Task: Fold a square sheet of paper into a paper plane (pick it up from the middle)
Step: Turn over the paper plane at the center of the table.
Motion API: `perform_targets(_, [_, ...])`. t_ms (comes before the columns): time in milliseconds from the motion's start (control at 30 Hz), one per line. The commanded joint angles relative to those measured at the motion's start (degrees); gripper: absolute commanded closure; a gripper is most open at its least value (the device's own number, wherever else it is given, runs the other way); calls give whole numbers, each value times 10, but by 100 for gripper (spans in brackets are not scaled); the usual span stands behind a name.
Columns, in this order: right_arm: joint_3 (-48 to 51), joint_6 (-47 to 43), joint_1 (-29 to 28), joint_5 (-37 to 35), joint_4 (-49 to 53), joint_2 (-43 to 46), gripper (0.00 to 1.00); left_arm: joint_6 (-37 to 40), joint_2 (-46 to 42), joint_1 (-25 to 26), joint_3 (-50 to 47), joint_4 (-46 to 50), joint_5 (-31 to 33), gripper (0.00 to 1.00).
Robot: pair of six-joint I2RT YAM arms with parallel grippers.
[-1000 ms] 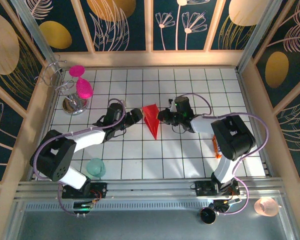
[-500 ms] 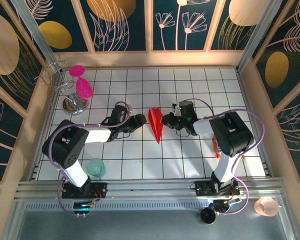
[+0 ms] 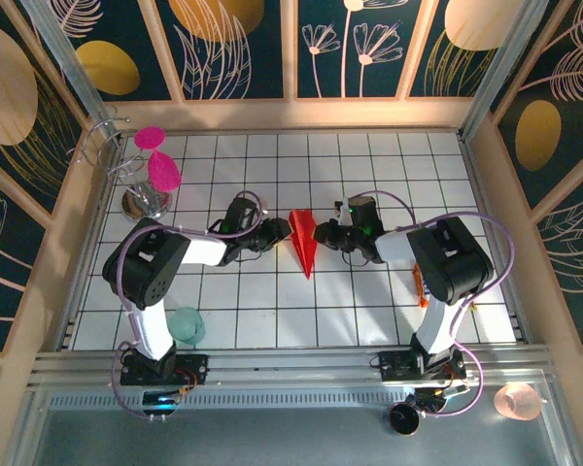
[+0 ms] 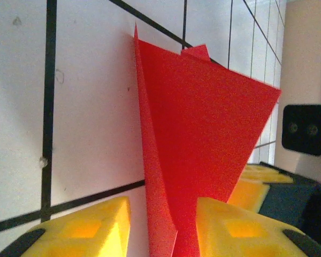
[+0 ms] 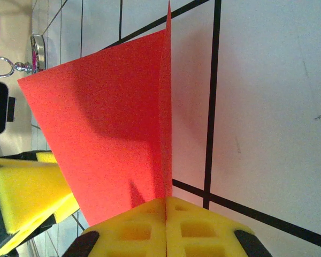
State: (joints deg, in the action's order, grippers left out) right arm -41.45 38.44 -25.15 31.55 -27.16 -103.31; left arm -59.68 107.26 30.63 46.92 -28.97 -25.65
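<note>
**Right gripper** [image 5: 166,217]: the yellow ribbed pads are pressed fully together, pinching an edge of the bright red, thin matte paper plane [image 5: 109,118].

**Left gripper** [image 4: 163,233]: the jaws are partly open and straddle the plane's opposite edge. One yellow pad [image 4: 241,225] is against the paper. The other stands clear, with white tile showing between.

**Paper plane**: it lies directly between the two facing grippers, standing up off the white tiled table [image 4: 85,107] with black grid lines. It has flat triangular panels, a sharp crease and one pointed tip.
</note>
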Motion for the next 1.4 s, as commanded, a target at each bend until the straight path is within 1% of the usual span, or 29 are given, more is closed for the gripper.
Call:
perform_targets(0, [-1,-10,4,-3,-2,1,93,11,17,-1,32,31,-9,71])
perform_targets(100, [-1,-9,5,-3,-3,2,93,28,22,-1,49,67,7,77])
perform_targets(233, [-1,-5,10,-1,-5,3,94,33,27,0,57,81,13,89])
perform_targets(300, [4,-1,12,-1,-11,10,95,40,26,0,60,91,23,97])
perform_targets(367, [9,4,18,-6,-16,19,96,47,16,-1,60,102,40,100])
perform_targets(567, [31,21,38,-12,-32,46,97,57,-38,-1,37,104,99,100])
perform_targets(667, [30,21,38,-9,-32,42,96,52,-42,-1,25,88,100,100])
perform_targets(867, [29,25,38,-10,-35,11,96,36,-22,-1,9,60,96,100])
perform_targets(1100, [13,18,38,-13,-11,2,94,33,-11,-1,1,47,88,100])
perform_targets(1200, [0,9,38,-15,15,4,90,32,-8,-1,4,45,81,100])
perform_targets(1367, [-11,-15,37,-38,73,50,77,31,-6,-1,6,41,66,100])
